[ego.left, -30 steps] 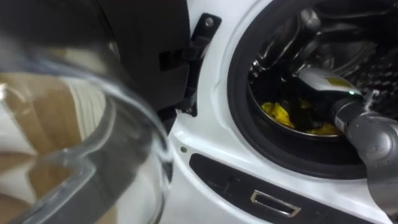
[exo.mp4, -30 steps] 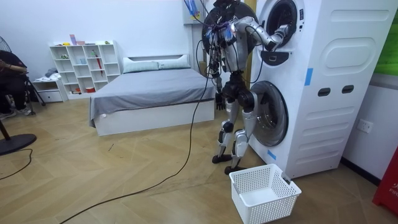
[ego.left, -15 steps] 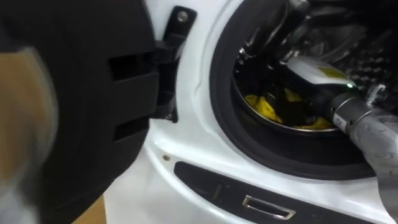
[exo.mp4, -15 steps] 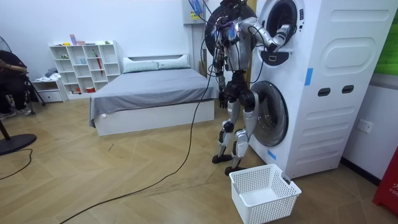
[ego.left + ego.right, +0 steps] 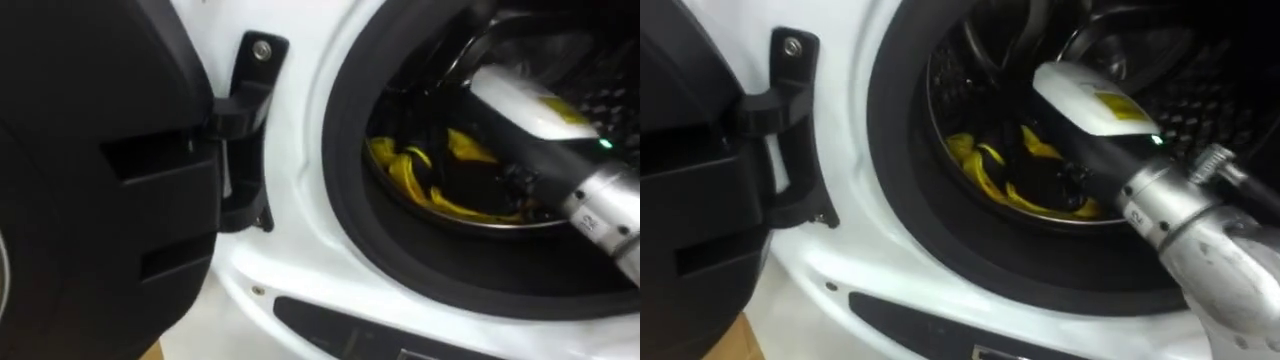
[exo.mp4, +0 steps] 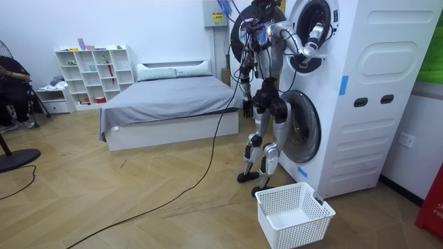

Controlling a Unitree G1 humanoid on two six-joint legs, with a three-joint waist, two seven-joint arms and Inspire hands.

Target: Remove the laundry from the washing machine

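Clothes (image 5: 420, 172), yellow and black, lie inside the washing machine (image 5: 300, 150); the right robot hand (image 5: 1090, 150) is among them, and I cannot tell its grip.

The only writing that can be read is a "2" on the right arm's wrist. Another label close enough to judge is a yellow label (image 5: 1122, 105) stuck on the white back of the right hand (image 5: 1080, 95), which reaches into the upper drum of the washing machine (image 6: 387, 104); it carries dark print, too small and blurred to make out. In the room view a pale notice (image 6: 211, 12) hangs high on the wall (image 6: 138, 28), just to the left of the machine, and its lettering is far too small to tell. A blue strip (image 6: 342, 84) sits on the machine's white side, with no marks visible on it.
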